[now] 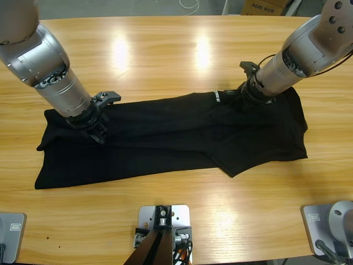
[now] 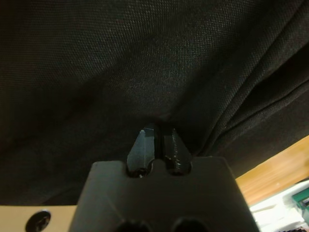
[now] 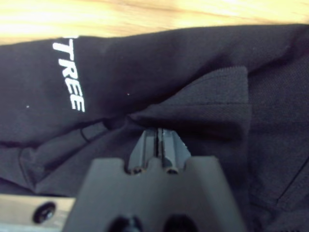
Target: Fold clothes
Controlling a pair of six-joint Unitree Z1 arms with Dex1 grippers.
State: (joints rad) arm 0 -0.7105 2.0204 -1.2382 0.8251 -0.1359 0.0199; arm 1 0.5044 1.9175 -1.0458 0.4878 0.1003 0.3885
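Note:
The black trousers lie spread lengthwise across the wooden table (image 1: pixel 165 49), partly folded, with one flap overlapping at the front right. Near the trousers' left end, my left gripper (image 1: pixel 99 132) presses down; in the left wrist view the left gripper (image 2: pixel 157 129) has its jaws together, and the trousers pucker at their tips. My right gripper (image 1: pixel 242 97) is at the trousers' back edge beside the white label (image 1: pixel 216 97). In the right wrist view the right gripper (image 3: pixel 157 130) is shut at a fold by the pocket (image 3: pixel 227 96), with the label (image 3: pixel 70 77) to the left.
Bare wood lies behind and in front of the trousers. A cardboard box (image 1: pixel 265 6) stands beyond the table's far edge, with a white cable (image 1: pixel 190 4) nearby.

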